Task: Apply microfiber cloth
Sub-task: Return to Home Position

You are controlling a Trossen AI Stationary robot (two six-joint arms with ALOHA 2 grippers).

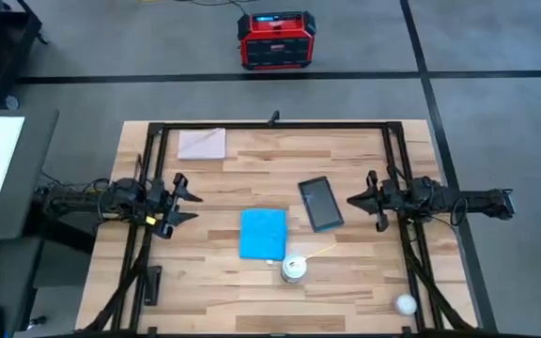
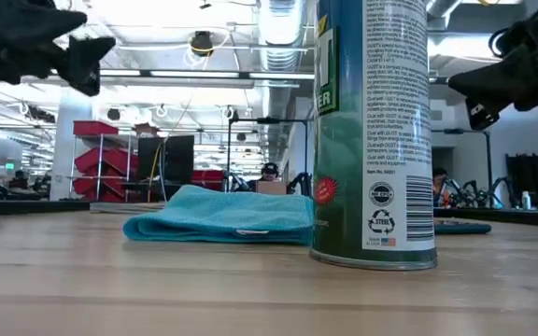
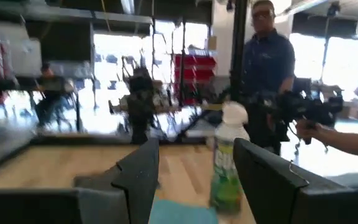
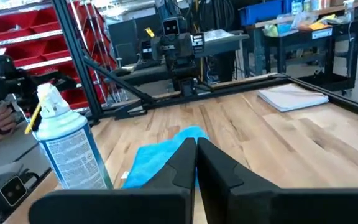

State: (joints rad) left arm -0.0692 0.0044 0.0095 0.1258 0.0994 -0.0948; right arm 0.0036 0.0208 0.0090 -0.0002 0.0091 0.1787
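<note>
Nearest the front edge of the table, a small white ball [image 1: 404,303] sits alone off to the right. Farther in stands an upright metal aerosol can [image 2: 372,131], a cylinder with a green-and-white printed label, a white cap and a thin yellow straw.

Just beside the can lies the microfiber cloth [image 1: 263,233], a soft, bright sky-blue rectangle. From above it looks flat. From table height it shows as a low, gently rumpled mound with rounded, folded edges. A little beyond its far right corner lies a rigid, dark teal tablet-like slab [image 1: 320,204], flat and turned at a slight angle, with a narrow gap between it and the cloth. Near the far left corner rests a pale grey-beige square sheet [image 1: 202,144].

The table [image 1: 224,291] is a light butcher-block top of jointed wooden strips inside a black metal frame. Past it is a grey floor carrying a red-and-black box [image 1: 275,40]. The room behind holds red storage bins [image 4: 17,31] and bright ceiling lights. A person in a dark blue shirt [image 3: 267,68] stands there.

The left jaws hang above the table's left side, spread wide open and holding nothing. The right jaws hang above the right side, pressed together and empty. The cloth lies on the wood between them, slightly nearer the front, touching neither.
</note>
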